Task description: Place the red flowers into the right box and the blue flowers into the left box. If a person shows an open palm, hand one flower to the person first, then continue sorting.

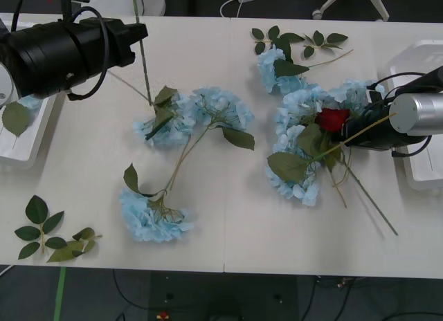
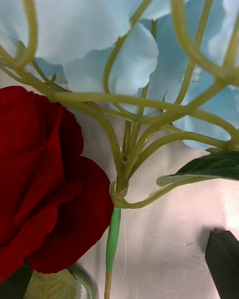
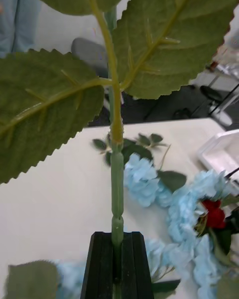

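Reaching for red rose [image 1: 333, 118] near bench's right edge: right tool [image 1: 360, 131] open, empty. Left tool [image 3: 113, 264] clamped on leafy stem [image 3: 116, 179]. Next: close on rose.

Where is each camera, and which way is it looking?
Front view: above the arms, looking down at the table; both arms show.
Right wrist view: on the right hand, close to the red rose.
Left wrist view: on the left hand, shut on a leafy stem.
All three share that rose.
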### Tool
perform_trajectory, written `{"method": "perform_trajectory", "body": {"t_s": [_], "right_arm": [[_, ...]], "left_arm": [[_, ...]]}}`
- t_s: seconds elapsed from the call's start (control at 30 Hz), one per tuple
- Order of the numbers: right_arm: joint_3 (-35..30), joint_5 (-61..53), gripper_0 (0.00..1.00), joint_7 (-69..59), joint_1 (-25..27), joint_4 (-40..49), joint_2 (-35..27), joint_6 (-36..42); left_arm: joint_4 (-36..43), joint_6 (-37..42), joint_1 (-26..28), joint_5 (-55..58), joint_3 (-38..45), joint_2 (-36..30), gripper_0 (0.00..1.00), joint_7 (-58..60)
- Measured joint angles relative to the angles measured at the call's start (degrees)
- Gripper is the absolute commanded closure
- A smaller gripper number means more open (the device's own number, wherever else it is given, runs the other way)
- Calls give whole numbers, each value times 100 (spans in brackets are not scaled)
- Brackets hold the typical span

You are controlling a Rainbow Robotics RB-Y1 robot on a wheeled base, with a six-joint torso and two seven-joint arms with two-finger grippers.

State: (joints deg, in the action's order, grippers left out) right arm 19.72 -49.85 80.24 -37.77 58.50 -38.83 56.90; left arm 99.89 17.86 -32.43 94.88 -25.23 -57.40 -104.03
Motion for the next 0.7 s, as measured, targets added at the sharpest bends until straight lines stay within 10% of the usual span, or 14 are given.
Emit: {"method": "perform_trajectory", "body": {"t_s": [0.27, 0.7], "right_arm": [[38, 47, 100, 0, -9, -58, 1, -6], [73, -231, 100, 65, -39, -89, -15, 130]], "left_arm": [[219, -331, -15, 219, -37, 1074, 100, 0], [-668, -1629, -694, 102, -978, 2797, 100, -1]]}}
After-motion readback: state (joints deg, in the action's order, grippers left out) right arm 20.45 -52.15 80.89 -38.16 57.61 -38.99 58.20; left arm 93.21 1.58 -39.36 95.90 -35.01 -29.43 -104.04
